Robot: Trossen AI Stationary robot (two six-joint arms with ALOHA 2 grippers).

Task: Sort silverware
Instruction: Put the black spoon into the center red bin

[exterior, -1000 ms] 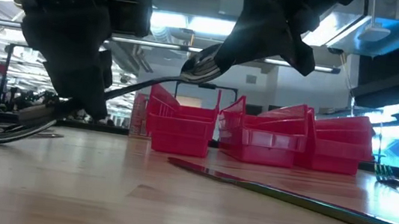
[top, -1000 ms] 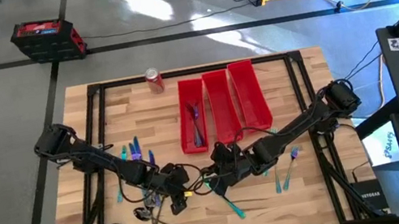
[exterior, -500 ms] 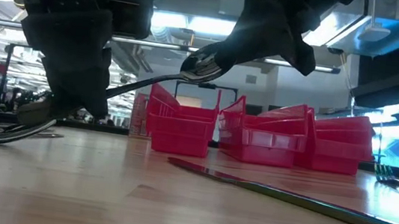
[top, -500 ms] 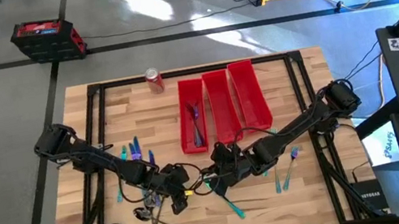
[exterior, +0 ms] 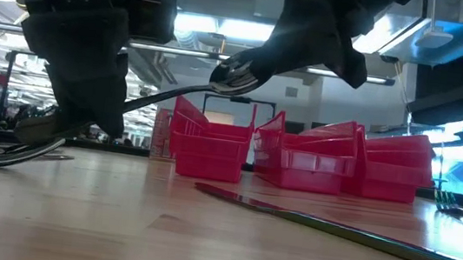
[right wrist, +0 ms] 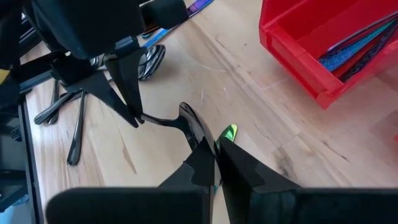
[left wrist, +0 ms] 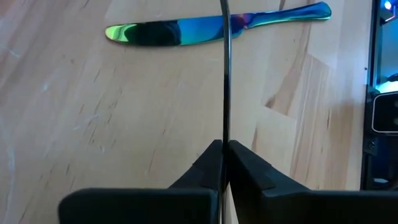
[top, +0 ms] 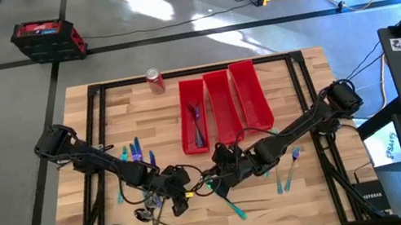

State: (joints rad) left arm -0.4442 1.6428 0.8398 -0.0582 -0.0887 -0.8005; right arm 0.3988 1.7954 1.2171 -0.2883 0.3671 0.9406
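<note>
Nearest the low camera, an iridescent knife [exterior: 351, 231] lay flat on the wooden table [exterior: 114, 239], its blade stretching across the boards; the left wrist view showed the same teal-blue knife [left wrist: 211, 26] lying just beyond the left arm's fingertips. Above the table's front middle the two arms met. The left gripper [top: 177, 202] was clenched on the thin handle of a dark spoon [exterior: 220, 80], the handle [left wrist: 224, 74] running straight out between its closed fingers [left wrist: 249, 177]. The right gripper [top: 226, 171] was pinched shut on the bowl end of that same spoon [right wrist: 186, 121], so the piece hung between both grippers, lifted clear of the wood and tilted up toward the right arm's side. Near the left gripper, a loose cluster of spoons [top: 149, 221] rested on the table's front left part, and a few blue, purple and teal knives [top: 134, 150] lay farther back on the left. More teal pieces [top: 287, 170] lay on the right side, near the right arm. Farther off stood three long red bins [top: 224, 106] side by side; the left bin [top: 193, 118] held several dark and blue utensils, also visible in the right wrist view [right wrist: 354, 50]. A red soda can [top: 154, 80] stood at the far edge.
</note>
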